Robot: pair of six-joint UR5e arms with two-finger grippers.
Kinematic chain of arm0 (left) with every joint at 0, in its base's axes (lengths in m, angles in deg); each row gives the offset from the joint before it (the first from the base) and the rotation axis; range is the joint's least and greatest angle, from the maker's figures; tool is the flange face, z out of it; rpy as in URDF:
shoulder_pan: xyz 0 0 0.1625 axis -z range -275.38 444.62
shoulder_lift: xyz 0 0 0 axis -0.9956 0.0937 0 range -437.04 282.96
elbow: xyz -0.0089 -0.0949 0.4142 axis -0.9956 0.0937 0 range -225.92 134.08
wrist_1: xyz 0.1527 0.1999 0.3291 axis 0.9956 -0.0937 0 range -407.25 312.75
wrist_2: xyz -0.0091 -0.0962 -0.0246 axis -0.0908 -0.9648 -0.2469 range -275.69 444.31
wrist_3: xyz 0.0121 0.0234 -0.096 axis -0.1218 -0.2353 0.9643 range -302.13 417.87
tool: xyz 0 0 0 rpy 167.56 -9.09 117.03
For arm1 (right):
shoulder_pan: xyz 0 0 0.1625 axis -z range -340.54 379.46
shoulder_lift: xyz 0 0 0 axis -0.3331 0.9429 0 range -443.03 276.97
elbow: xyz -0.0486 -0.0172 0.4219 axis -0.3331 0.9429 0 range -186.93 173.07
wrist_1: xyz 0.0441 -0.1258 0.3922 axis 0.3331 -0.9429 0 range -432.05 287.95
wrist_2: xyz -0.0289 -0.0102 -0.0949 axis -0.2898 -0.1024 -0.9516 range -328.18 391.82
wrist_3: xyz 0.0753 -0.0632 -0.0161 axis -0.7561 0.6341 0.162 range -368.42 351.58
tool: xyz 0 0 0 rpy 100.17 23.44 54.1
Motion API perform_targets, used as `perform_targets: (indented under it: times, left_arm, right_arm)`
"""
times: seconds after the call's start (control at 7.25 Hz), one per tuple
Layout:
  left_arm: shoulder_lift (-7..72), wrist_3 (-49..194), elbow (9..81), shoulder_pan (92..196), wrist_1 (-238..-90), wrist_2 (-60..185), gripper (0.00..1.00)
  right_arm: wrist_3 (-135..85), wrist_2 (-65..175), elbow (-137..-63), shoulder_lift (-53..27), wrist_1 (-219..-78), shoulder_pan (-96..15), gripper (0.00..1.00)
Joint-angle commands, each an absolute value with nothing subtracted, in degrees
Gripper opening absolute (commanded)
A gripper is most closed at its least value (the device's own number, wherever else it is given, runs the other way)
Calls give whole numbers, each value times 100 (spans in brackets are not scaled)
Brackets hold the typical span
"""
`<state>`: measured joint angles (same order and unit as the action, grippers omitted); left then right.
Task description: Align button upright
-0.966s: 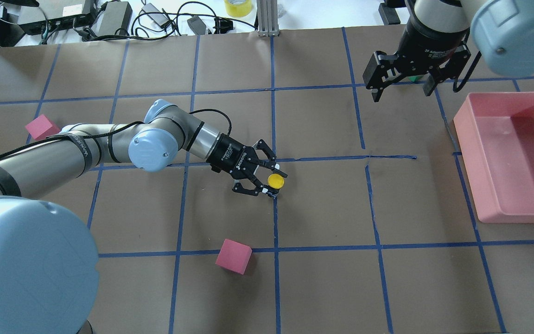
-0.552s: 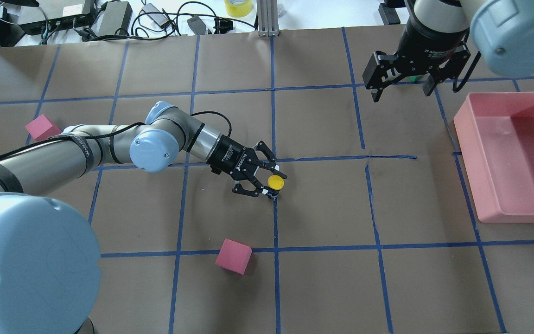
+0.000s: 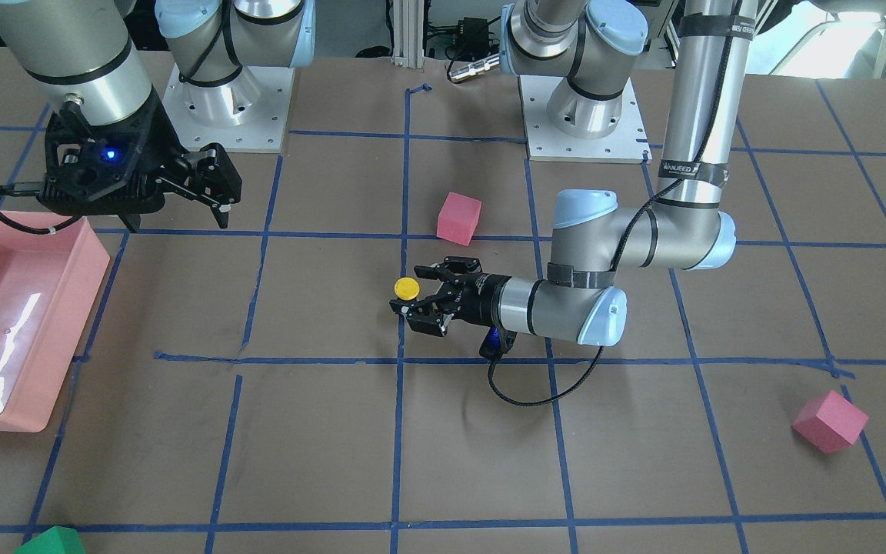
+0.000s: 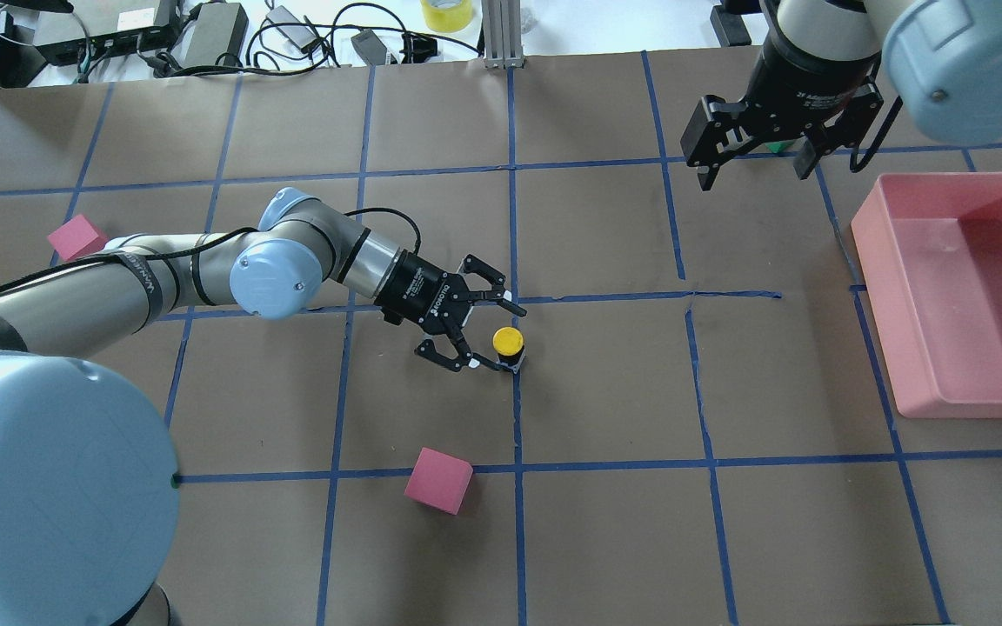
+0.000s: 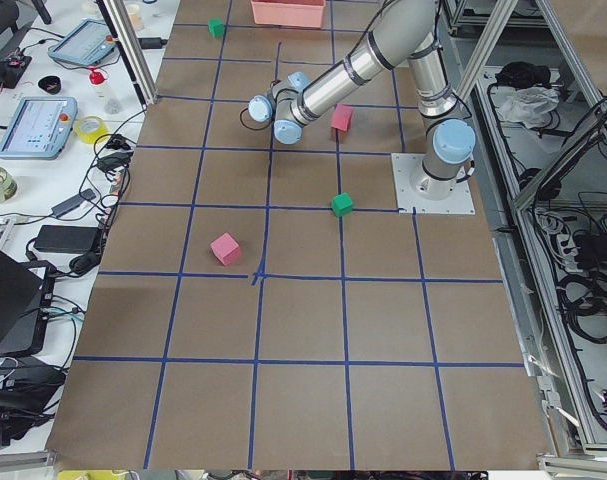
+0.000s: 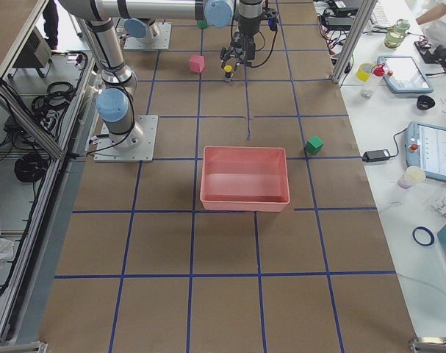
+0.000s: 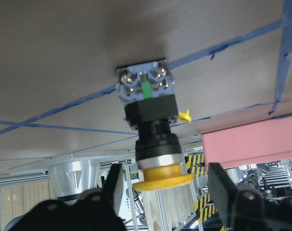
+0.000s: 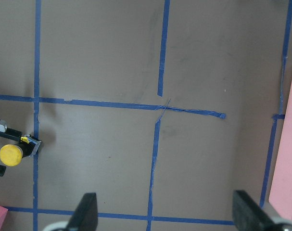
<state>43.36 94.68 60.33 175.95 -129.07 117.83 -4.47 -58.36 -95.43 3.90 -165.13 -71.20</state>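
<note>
The button (image 4: 508,341) stands upright on its whitish base at a blue tape line, yellow cap up. It also shows in the front view (image 3: 406,288) and in the left wrist view (image 7: 150,115). That view is upside down, with the base against the table at the top. My left gripper (image 4: 494,335) lies low and level, open, one finger on each side of the button without gripping it. My right gripper (image 4: 755,169) hangs open and empty high at the far right. Its wrist view shows the button (image 8: 11,154) at the left edge.
A pink bin (image 4: 871,252) sits at the right edge. One pink cube (image 4: 438,480) lies near the front of the button, another (image 4: 77,237) far left beside my left arm. A green cube (image 3: 51,541) sits at the operators' side corner.
My left gripper's fingers have spread wider and let go of the button. The arm has drawn back a little to the left. The button stays standing. The right arm has not moved.
</note>
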Motion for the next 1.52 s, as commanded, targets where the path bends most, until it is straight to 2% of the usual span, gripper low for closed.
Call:
perform_targets:
  times: [0.0, 0.14, 0.28, 0.83, 1.38]
  left_arm:
    - [4136, 9887, 5956, 17559, -12908, 11832, 89]
    - [3891, 9943, 5833, 17420, -12838, 12467, 97]
    - [3593, 10031, 5519, 17210, -12916, 13004, 100]
    - [2870, 9150, 4761, 16716, -13066, 14072, 99]
    - [2089, 6779, 4690, 16654, -13066, 16892, 100]
  right_arm:
    - [-447, -5836, -9543, 390, -16513, -7116, 100]
    - [-447, -5836, -9543, 390, -16513, -7116, 100]
    - [-447, -5836, -9543, 390, -16504, -7116, 100]
    - [-447, -5836, -9543, 390, -16504, -7116, 100]
    - [-447, -5836, -9543, 390, -16504, -7124, 100]
